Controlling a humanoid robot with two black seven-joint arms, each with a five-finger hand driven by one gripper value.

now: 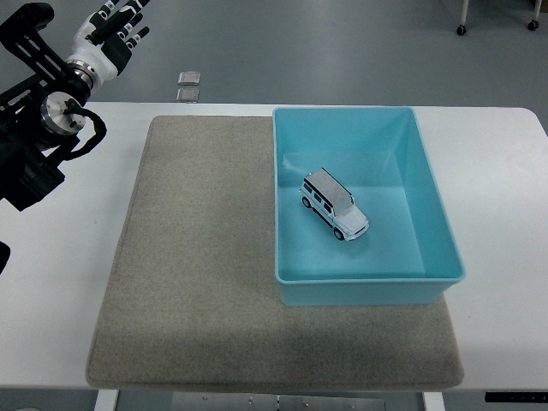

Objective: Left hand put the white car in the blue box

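The white car stands on its wheels on the floor of the blue box, roughly in the middle, nose toward the near right. My left hand is raised at the far upper left, well away from the box, fingers spread and holding nothing. Its black forearm runs down along the left edge. The right arm is out of sight.
A grey felt mat covers most of the white table, and the box rests on its right part. Two small square plates lie on the floor beyond the table's far edge.
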